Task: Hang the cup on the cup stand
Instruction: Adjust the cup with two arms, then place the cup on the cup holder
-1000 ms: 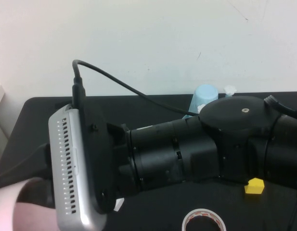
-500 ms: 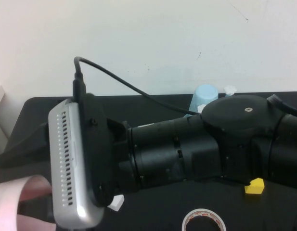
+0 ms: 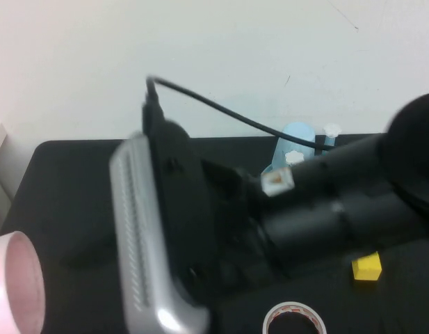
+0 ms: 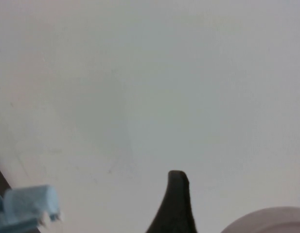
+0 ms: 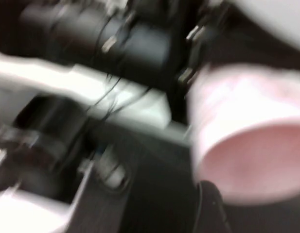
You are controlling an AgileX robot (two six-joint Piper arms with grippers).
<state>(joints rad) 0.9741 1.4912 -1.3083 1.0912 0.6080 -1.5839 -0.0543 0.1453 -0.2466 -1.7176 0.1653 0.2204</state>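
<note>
R arm [image 3: 325, 202] fills most of the high view, reaching from the right edge across to the left over the black table [image 3: 75, 181], w/ its silver wrist-camera housing [image 3: 141, 243] foremost and a black cable [image 3: 221, 111] looping up behind it. The cup [image 3: 16, 289] is at the far left edge of that view, lying on its side up off the table, open mouth turned toward the camera, only partly in frame. Left gripper [image 4: 227, 218] is out of the high view; its own wrist view shows 1 dark finger [image 4: 176, 204] standing just beside the cup's pink rim, against the pale wall, so it looks clasped on the cup. Right gripper [image 5: 213, 208] sits just under the cup's open mouth in the right wrist view, very near it; whether it grips or has let go I can't tell, too smeared. The cup stand [image 3: 331, 132] is at the back right of the table, well apart from the cup, mostly hidden by the R arm: 2 white flower caps show, plus a light blue cup [image 3: 295, 139] upturned beside them. Near the front: a yellow block [image 3: 368, 267] and a tape roll [image 3: 294, 319], apart from each other.
</note>
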